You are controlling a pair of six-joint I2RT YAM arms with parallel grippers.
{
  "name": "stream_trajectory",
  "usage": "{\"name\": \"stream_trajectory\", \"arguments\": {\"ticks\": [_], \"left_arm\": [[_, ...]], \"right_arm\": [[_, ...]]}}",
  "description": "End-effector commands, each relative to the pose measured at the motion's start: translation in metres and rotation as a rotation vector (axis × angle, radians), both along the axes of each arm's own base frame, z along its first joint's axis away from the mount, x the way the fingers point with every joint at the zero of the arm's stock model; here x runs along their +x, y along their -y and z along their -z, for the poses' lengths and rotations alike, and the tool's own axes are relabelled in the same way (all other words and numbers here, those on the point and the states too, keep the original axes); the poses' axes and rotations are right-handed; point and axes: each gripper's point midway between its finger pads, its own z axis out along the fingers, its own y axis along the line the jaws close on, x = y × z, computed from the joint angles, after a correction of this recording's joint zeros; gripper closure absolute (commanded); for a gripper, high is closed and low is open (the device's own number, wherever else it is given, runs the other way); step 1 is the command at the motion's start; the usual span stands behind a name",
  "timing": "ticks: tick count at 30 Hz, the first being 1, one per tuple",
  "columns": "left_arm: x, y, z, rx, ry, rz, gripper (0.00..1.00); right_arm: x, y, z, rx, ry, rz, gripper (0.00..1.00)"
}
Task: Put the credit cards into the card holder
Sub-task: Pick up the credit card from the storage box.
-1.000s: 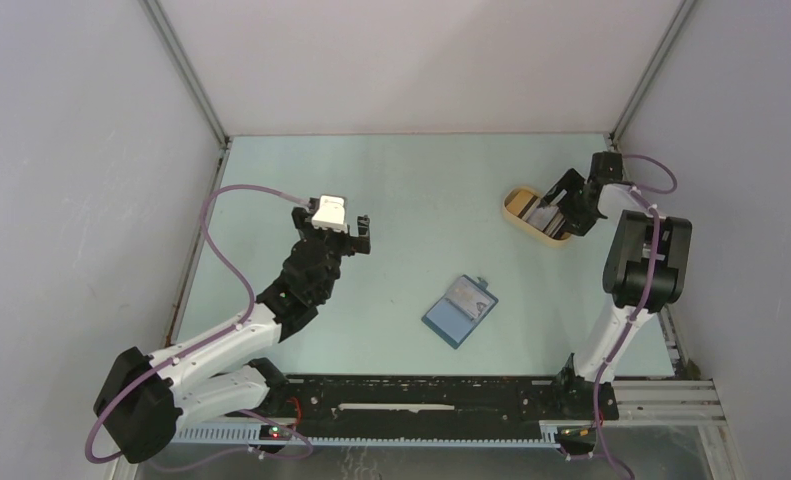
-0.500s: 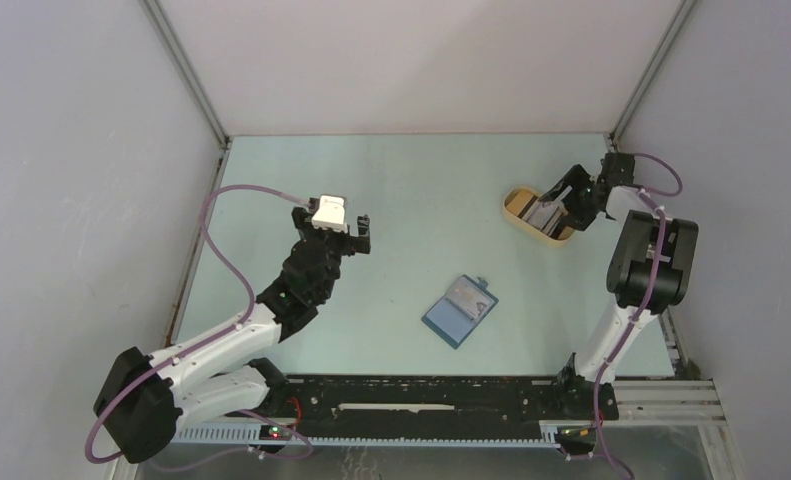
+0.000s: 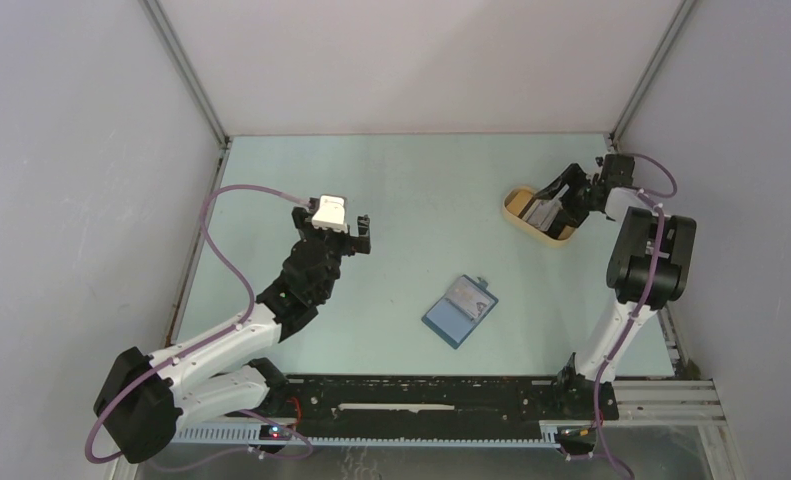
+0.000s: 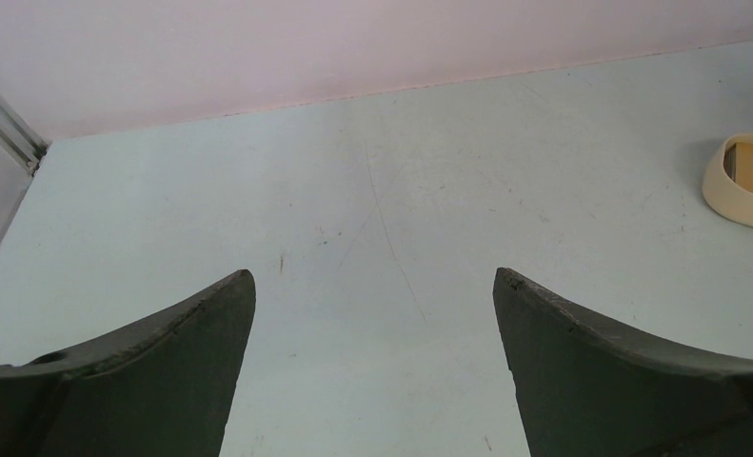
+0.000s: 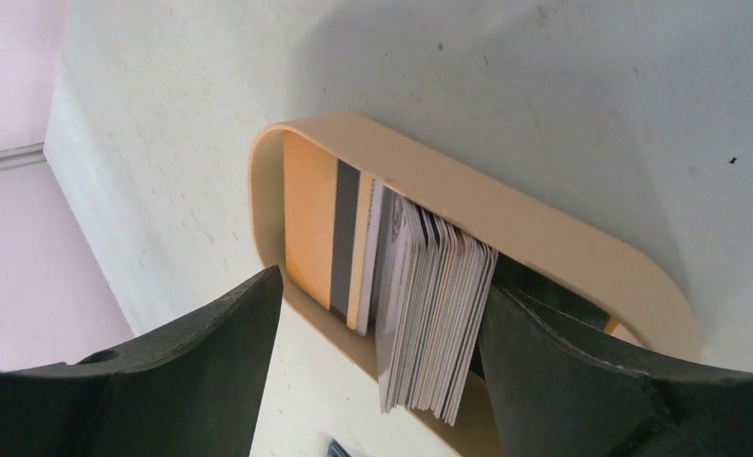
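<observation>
The credit cards (image 5: 434, 305) stand on edge as a thick whitish stack inside a tan oval tray (image 5: 505, 214), also seen from above as the credit cards (image 3: 543, 212). My right gripper (image 5: 382, 281) straddles them, open. Its right finger (image 5: 563, 371) is inside the tray against the stack, and its left finger (image 5: 191, 362) is above the tray. From above, the right gripper (image 3: 561, 200) hangs over the tray (image 3: 517, 213). The teal-blue card holder (image 3: 460, 309) lies flat mid-table. My left gripper (image 3: 332, 222) is open over bare table, nothing between its fingers (image 4: 191, 352).
Grey walls close in the pale table on three sides, and the right wall is close behind the tray. The tray's end (image 4: 743, 181) shows at the right edge of the left wrist view. The black base rail (image 3: 421, 400) runs along the near edge.
The right wrist has turned and shifted slightly right over the tray, and its jaws have narrowed a little around the card stack. The left arm and the card holder have not moved.
</observation>
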Motion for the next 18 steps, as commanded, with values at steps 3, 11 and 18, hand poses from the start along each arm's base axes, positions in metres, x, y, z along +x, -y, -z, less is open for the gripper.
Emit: {"name": "stream_trajectory", "arguments": {"ticks": [3, 11, 18], "left_arm": [[0.001, 0.0, -0.014, -0.026, 0.039, 0.004, 0.0], [0.0, -0.001, -0.015, -0.028, 0.041, 0.004, 0.0], [0.0, -0.001, -0.015, -0.03, 0.042, 0.005, 0.0]], "right_arm": [[0.006, -0.005, 0.009, 0.061, 0.015, -0.039, 0.19], [0.007, -0.011, 0.001, 0.087, 0.03, -0.062, 0.24], [0.003, -0.002, -0.015, 0.092, 0.051, -0.046, 0.24]]}}
